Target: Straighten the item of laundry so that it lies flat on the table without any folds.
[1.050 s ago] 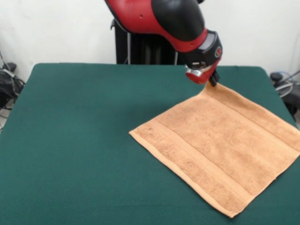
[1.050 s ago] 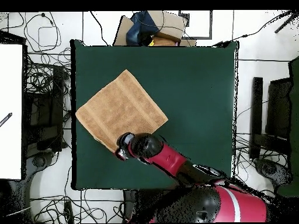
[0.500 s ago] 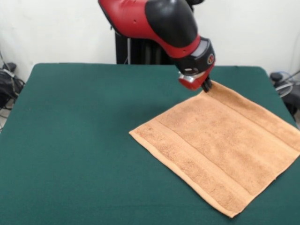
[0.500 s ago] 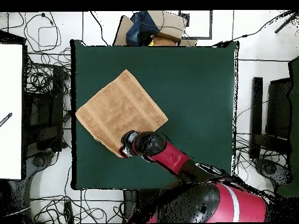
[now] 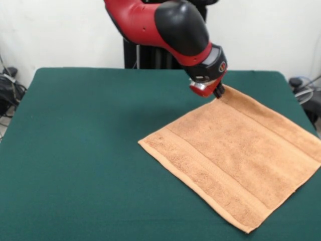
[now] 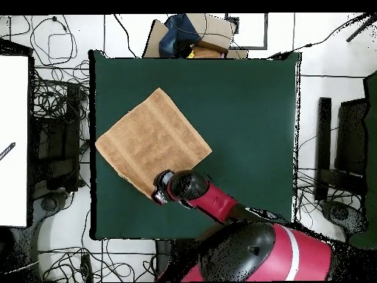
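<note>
Front view: towel (image 5: 235,163) spread flat, diamond-wise, on the table (image 5: 80,150), one corner running off the picture's right edge. Gripper (image 5: 218,92) right at the towel's far corner; open or closed, cannot tell. Wide bare felt to the left.

Overhead view: towel (image 6: 153,140) close to the table's (image 6: 250,118) left edge, gripper (image 6: 157,195) at its bottom corner.

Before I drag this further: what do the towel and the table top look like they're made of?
The towel looks like terry cloth, probably cotton: a soft, matte, looped pile in orange-brown, with flatter woven bands across it. The table seems covered in dark green felt-like fabric, matte and free of shine; what lies beneath cannot be told. The hand sits at the towel's far corner.
</note>
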### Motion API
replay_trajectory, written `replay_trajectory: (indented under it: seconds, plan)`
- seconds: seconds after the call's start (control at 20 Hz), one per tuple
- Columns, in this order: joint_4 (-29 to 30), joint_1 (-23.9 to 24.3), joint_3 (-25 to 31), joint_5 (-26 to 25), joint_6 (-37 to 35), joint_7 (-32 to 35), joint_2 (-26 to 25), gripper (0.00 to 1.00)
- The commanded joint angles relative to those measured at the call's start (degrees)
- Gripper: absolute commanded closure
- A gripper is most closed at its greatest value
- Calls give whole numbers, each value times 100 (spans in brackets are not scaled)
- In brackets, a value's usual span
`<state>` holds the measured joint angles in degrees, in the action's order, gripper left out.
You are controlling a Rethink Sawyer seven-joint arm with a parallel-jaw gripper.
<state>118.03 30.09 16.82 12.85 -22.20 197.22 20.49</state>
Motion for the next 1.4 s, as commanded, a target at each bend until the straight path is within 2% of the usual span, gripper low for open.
replay_trajectory:
  seconds: [0.05,0.35,0.75,1.4]
  plan:
    - [-310,-93,-64,-147,38,-359,-326,100]
    - [-197,-267,45,-181,401,-179,-463,100]
    - [-523,-519,-29,-222,926,-108,-1162,100]
    - [-1216,-844,-273,-24,681,-72,-1642,100]
